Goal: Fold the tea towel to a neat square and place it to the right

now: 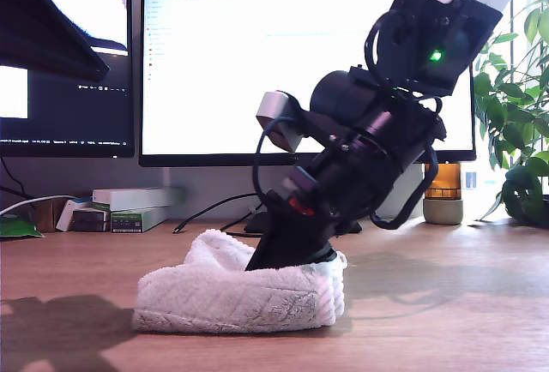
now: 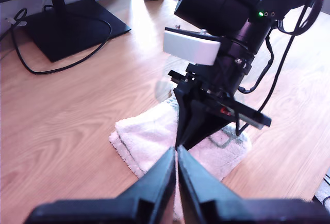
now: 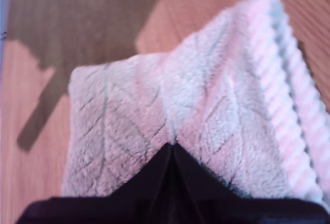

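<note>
Tea towel [image 3: 170, 115] fabric is pinched at the tips of my second gripper [image 3: 171, 149], whose jaws are pressed together on a crease in the plush, so that the cloth is drawn up into a small ridge running away from the fingers. The hold looks chosen, as a judgement, to carry one layer over another or to drag the bundle along. Beside that ridge the ribbed pink trim [image 3: 301, 131] is seen along one edge, and beyond the cloth only bare wooden table [image 3: 216, 2] with a dark shadow. My first gripper [image 2: 177, 154] is held above and apart from the cloth, its fingers closed on one another with nothing seen between them, pointed toward the spot where the other arm's jaws meet the fabric; it appears to be kept clear while the other works. Only the first wrist view shows the towel's outline on the desk, a rough folded rectangle, with a monitor stand [image 2: 72, 28] and its cable [image 2: 36, 69] well beyond. Only the exterior view shows the height of the bundle, a low thick mound with the arm leaning down into its top, in front of the monitor [image 1: 283, 63]. The fold is judged unfinished, and the towel not yet set aside.
</note>
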You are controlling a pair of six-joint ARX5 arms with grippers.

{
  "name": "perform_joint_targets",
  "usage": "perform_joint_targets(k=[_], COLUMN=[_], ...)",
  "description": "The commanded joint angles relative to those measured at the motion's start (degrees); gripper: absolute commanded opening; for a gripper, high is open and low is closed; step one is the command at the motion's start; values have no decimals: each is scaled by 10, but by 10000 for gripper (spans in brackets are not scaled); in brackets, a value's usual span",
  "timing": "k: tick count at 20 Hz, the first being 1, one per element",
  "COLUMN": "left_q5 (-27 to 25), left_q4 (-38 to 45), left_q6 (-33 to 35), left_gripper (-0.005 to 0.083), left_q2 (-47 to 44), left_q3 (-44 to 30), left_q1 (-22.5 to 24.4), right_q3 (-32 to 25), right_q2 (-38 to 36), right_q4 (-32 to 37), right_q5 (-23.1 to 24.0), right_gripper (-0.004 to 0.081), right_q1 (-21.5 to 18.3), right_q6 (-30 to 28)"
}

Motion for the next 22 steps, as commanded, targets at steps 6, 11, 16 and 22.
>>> perform_joint_targets(k=[6,11,16,22], left_q5=[-6,-6,-6,-6], left_q4=[-5,-5,-4,-2], left_q6=[3,3,3,3], left_gripper=[-22,-22,-22,-22], left_q2=[2,2,2,2], left_q3=[-8,-8,-8,-8], left_q1=[-2,-2,-2,-1], right_q3=[-19,-46,-119,-217], right_q2=[28,24,-17,-107], right_q4=[-26,-2,45,57], right_q5=[116,200,301,373], right_gripper=[-13,-13,-13,-13], right_q1=[-41,-60,-67,-113], right_q6=[90,165,247,323])
